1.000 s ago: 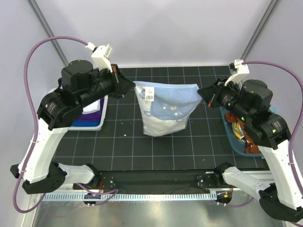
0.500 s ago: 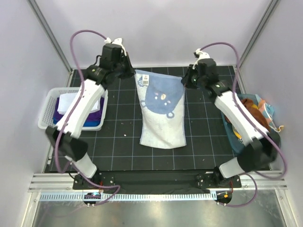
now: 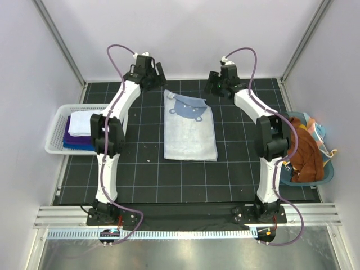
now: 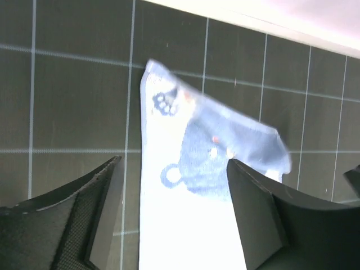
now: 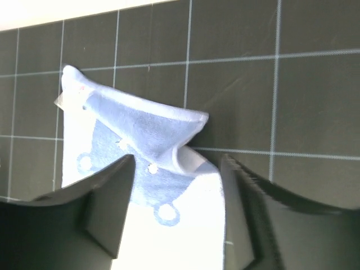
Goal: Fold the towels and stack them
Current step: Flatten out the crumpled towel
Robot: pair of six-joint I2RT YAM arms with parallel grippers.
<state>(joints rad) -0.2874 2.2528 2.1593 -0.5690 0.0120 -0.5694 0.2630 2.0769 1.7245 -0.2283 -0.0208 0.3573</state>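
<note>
Arms: two, left arm (image 3: pixel 106 163) and right arm (image 3: pixel 269 163), bases at the near edge of the table (image 3: pixel 140 169), both stretched out to its far side.
Towels on the table: one, a light blue towel (image 3: pixel 190 132) (image 4: pixel 169 225) (image 5: pixel 140 121) lying flat at the centre, long side running near to far, its far edge turned over onto part of the bear face.
Basket: one white slatted basket (image 3: pixel 53 147) at the left edge of the table.
Towels in basket: at least two stacked, a white towel (image 3: pixel 81 122) on a purple towel (image 3: pixel 76 138).
Tub: one teal tub (image 3: pixel 332 166) at the right edge of the table.
Towels in tub: one rust brown towel (image 3: pixel 306 152) heaped inside; a striped cloth shows at the far rim, further count cannot be told.
Left end effector (image 3: pixel 153 79) (image 4: pixel 174 169): released, fingers spread wide, above the towel's far left corner, gripping nothing.
Right end effector (image 3: pixel 216 85) (image 5: pixel 177 160): released, fingers spread wide, above the towel's far right corner, gripping nothing.
Change from one second ago: both end effectors were then clenched on the towel's upper corners with the cloth hanging between them; it now lies on the table, and both arms have reached farther.
</note>
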